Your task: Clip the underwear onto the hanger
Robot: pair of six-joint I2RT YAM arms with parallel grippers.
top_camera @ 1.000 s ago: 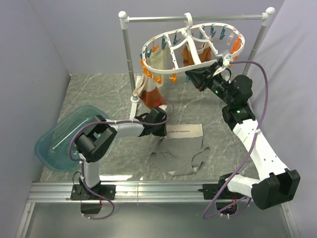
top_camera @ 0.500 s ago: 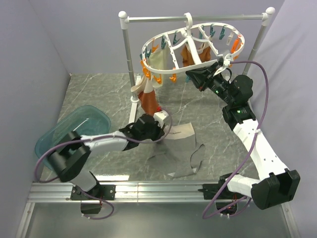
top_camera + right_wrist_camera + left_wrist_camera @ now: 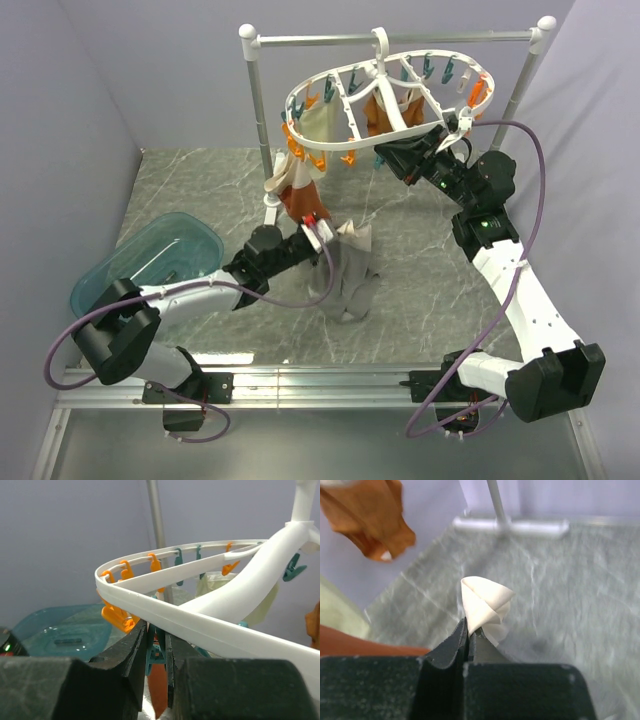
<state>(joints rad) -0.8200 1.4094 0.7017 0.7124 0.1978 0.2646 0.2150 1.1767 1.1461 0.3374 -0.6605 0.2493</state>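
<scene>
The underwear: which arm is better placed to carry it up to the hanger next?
Left. The left gripper is shut on a fold of the underwear, with the cloth draping down from it. The right gripper is at the hanger, pinching a teal peg under its rim.

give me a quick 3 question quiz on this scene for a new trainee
1. True or false: the underwear lies flat on the table.
2. What do the fingers of the right gripper pinch? A, an orange peg; B, a teal peg; C, the metal rail.
3. Which gripper holds the underwear?
Key: 1, false: it hangs bunched from the shut left gripper, lifted off the table. 2, B: a teal peg just under the rim of the hanger. 3, the left.
</scene>
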